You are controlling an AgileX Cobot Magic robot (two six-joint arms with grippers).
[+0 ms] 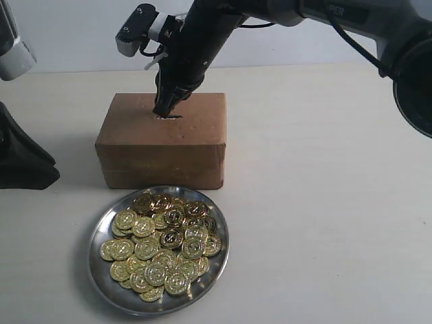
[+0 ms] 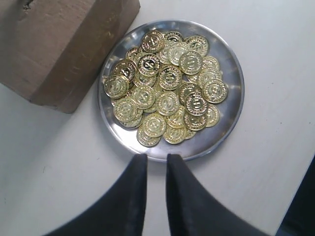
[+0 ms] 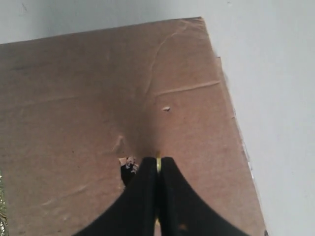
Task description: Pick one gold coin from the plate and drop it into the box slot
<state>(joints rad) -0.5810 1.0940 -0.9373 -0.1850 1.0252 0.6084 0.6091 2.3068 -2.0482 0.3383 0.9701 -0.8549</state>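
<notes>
My right claw (image 3: 157, 162) clamps a thin, stiff, light gold coin (image 3: 158, 155) by its flat faces, just beside the ragged dark slot (image 3: 126, 169) in the brown cardboard box (image 3: 74, 98); slick metal, I judge. My left claw (image 2: 156, 160), barely parted and empty, hangs near the round silver metal plate (image 2: 234, 98)

black two-arm rig with grey housings
glossy black right arm (image 1: 202, 34), grey-and-white wrist camera block (image 1: 131, 32) with a dark lens end, thin black cable (image 1: 361, 42) along the link, faint grey lettering (image 1: 345, 11) on the upper housing; right gripper (image 1: 164, 109) and left gripper (image 2: 156, 160) alike, matte black fingers (image 2: 125, 196) tapering to narrow tips; left arm (image 1: 17, 158) black at the base, light grey above.
</notes>
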